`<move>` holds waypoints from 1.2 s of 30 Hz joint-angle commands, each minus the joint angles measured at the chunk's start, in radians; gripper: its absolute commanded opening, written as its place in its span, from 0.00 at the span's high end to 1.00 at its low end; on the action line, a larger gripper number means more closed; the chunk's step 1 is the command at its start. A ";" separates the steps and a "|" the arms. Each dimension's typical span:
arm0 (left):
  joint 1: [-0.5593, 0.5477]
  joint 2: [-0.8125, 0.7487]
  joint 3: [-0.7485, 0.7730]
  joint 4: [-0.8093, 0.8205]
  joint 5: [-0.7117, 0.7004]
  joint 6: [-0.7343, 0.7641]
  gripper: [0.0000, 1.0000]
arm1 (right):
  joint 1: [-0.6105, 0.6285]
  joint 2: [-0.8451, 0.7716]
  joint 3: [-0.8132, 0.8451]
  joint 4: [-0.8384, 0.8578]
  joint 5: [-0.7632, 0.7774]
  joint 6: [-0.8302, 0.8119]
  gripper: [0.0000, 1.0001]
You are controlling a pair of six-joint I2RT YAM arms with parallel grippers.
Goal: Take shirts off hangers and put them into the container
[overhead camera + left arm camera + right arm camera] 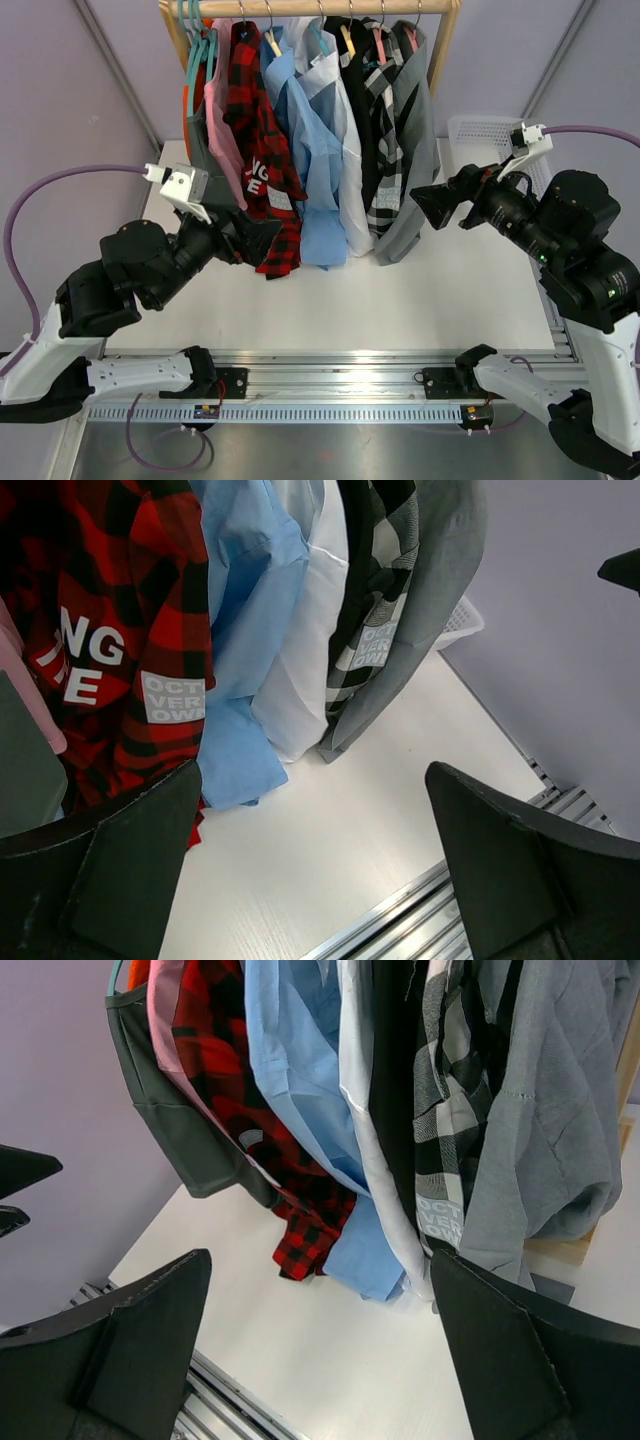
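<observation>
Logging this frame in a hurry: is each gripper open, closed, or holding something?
Left gripper: open, holding nothing.
Right gripper: open, holding nothing.

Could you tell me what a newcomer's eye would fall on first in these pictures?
The red-and-black check shirt, towards the left of the row on the wooden rail, stands out, with the light blue shirt beside it. The left gripper and the right gripper flank the row, both wide open and empty. A white container sits behind the right gripper.
</observation>
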 commanded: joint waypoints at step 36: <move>-0.004 -0.206 -0.217 0.107 -0.014 0.031 0.01 | 0.008 0.333 0.371 0.008 0.528 -0.178 0.01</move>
